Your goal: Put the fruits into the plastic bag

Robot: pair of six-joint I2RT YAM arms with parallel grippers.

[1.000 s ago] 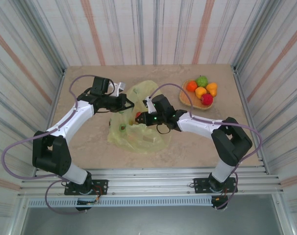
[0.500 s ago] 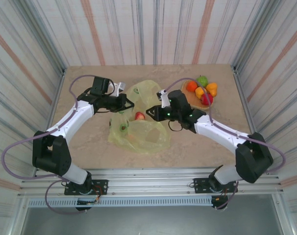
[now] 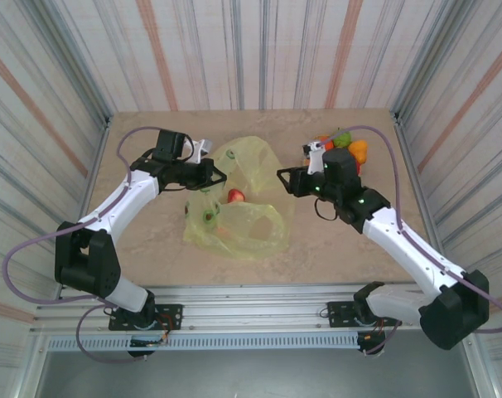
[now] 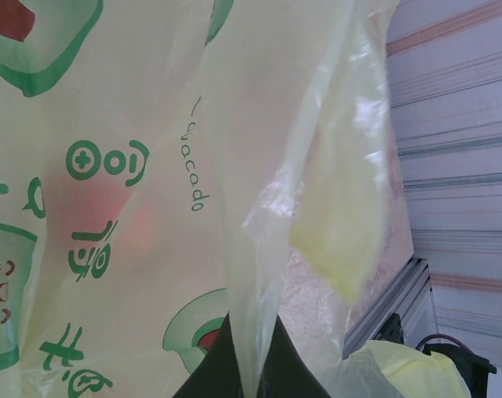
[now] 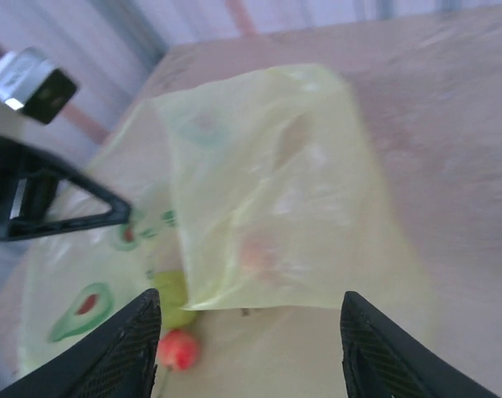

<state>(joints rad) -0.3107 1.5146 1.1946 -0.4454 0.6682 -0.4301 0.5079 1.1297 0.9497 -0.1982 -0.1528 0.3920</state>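
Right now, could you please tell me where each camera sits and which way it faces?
Top external: above and behind the arms, looking down at the table; both arms, the left claw and the right claw show.
Left wrist: on the left arm, facing the plastic bag up close; its claw pinches the film.
Right wrist: on the right arm, looking across the bag toward the left claw; its open fingers show.
Shared: all three see the bag.

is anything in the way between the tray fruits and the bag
nothing visible, apart from the open right pincer itself hanging over the gap between the fruits and the plastic bag; the left pincer pinches the bag's edge
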